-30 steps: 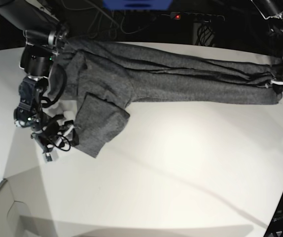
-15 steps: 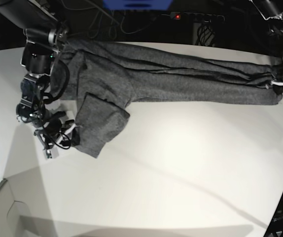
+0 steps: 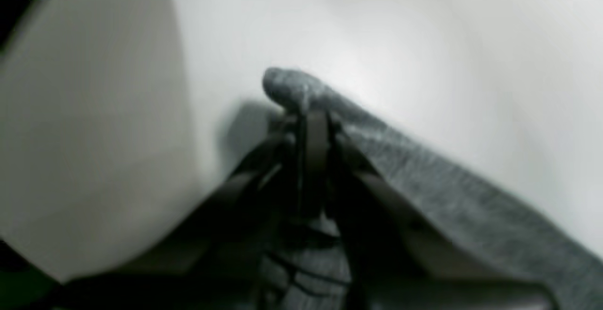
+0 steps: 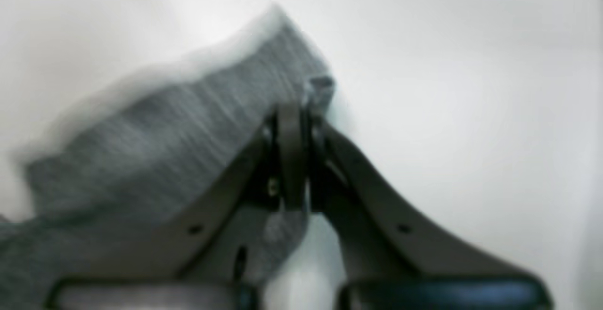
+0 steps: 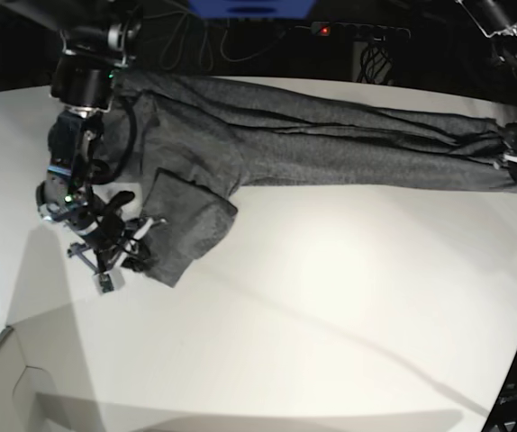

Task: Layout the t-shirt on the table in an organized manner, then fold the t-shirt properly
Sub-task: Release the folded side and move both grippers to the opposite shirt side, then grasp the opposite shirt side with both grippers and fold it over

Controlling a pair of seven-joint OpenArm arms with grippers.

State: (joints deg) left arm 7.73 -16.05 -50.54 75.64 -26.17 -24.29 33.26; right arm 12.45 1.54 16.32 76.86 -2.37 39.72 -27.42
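A: Base view: t-shirt (image 5: 331, 148) stretched lengthwise across surface (image 5: 331, 306), long axis running between both arms; left pincer (image 5: 513, 155) clenched on far end.

B: Right pincer (image 5: 125, 252) clamped on near flap corner; fabric lies inward from it.

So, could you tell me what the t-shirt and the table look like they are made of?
The t-shirt looks like a soft heathered knit, dark grey and matte: flecked lighter threads show in the wrist views, and it drapes in loose folds. The table looks like a hard, smooth white board, perhaps laminate or painted, with a faint sheen and soft shadows; the exact material cannot be told.
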